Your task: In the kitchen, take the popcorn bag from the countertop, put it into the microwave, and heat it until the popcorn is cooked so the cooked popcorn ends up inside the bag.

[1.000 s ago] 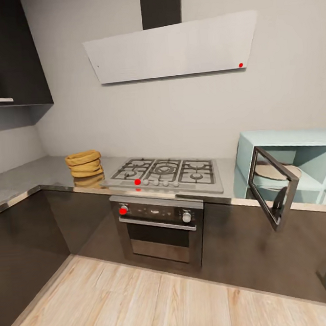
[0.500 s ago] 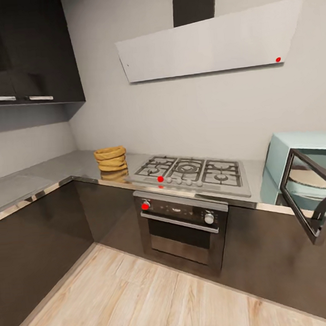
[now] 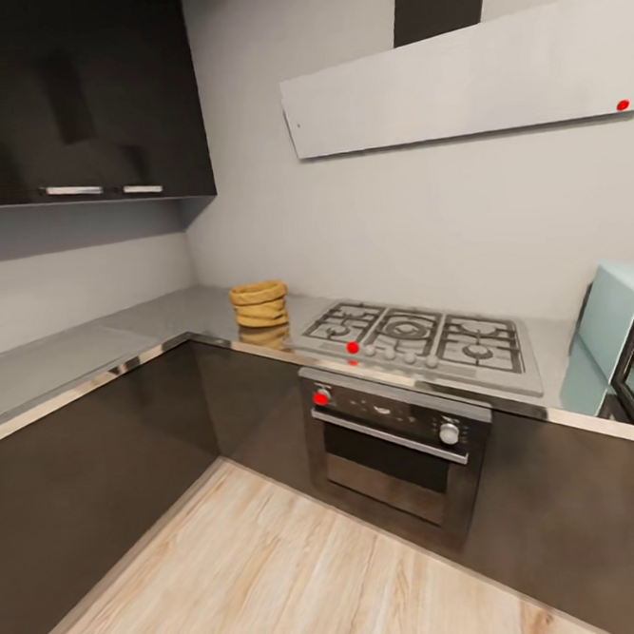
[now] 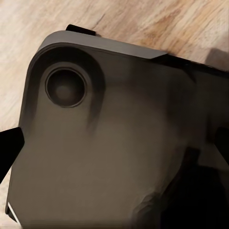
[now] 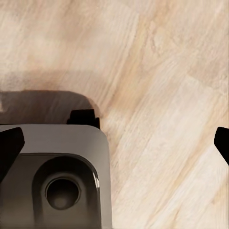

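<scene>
approach step in hand. tan crumpled paper popcorn bag [image 3: 259,304] sits on the grey steel table [image 3: 90,344], at 9 o'clock of the gas hob [image 3: 421,333]. finger state: cannot tell. next, close in and reach.

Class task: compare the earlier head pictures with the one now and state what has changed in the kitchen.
The camera swung left, so everything slid rightward. The popcorn bag sits unmoved on the countertop beside the hob; the microwave, door open, is now partly cut off. Nothing was grasped or released.
</scene>
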You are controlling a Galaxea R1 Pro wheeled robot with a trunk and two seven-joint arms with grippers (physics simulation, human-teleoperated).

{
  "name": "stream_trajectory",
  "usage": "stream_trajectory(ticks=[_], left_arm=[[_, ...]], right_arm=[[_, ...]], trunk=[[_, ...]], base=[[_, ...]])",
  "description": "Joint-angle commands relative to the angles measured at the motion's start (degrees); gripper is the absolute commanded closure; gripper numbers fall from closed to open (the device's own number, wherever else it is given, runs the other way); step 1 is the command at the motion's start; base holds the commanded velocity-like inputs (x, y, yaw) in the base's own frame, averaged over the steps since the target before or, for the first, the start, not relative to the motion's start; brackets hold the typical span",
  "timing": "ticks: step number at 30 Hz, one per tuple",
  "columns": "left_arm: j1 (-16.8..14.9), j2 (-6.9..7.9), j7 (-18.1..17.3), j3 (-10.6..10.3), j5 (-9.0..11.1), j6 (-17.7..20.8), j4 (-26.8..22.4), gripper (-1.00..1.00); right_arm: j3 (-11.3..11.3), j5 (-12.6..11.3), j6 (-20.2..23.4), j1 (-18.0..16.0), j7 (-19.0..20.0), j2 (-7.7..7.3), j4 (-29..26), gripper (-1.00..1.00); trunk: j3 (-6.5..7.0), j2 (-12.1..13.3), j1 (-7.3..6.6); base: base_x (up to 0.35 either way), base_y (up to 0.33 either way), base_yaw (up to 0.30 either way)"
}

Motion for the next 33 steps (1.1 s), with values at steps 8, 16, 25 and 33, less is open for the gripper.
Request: stream_trajectory(ticks=[8, 16, 25, 33], left_arm=[[-0.01, 0.04, 0.07, 0.1, 0.19, -0.13, -0.02, -1.0], [-0.01, 0.05, 0.07, 0.03, 0.19, -0.13, -0.02, -1.0], [-0.01, 0.05, 0.07, 0.01, 0.19, -0.13, -0.02, -1.0], [-0.01, 0.07, 0.07, 0.01, 0.19, -0.13, -0.03, -1.0]], right_arm=[[-0.45, 0.76, -0.23, -0.09, 0.03, 0.01, 0.13, -1.0], [-0.44, 0.63, -0.05, -0.08, 0.1, 0.06, 0.13, -1.0], [-0.43, 0.68, 0.15, -0.07, 0.15, 0.06, 0.15, -1.0], [-0.43, 0.68, 0.0, -0.08, 0.1, -0.02, 0.15, -1.0]], trunk=[[1.39, 3.19, -1.77], [2.83, 6.4, -3.52], [4.44, 10.01, -5.5], [5.34, 12.02, -6.6]], base=[[0.0, 0.0, 0.024], [0.0, 0.0, 0.0], [0.0, 0.0, 0.0], [0.0, 0.0, 0.215]])
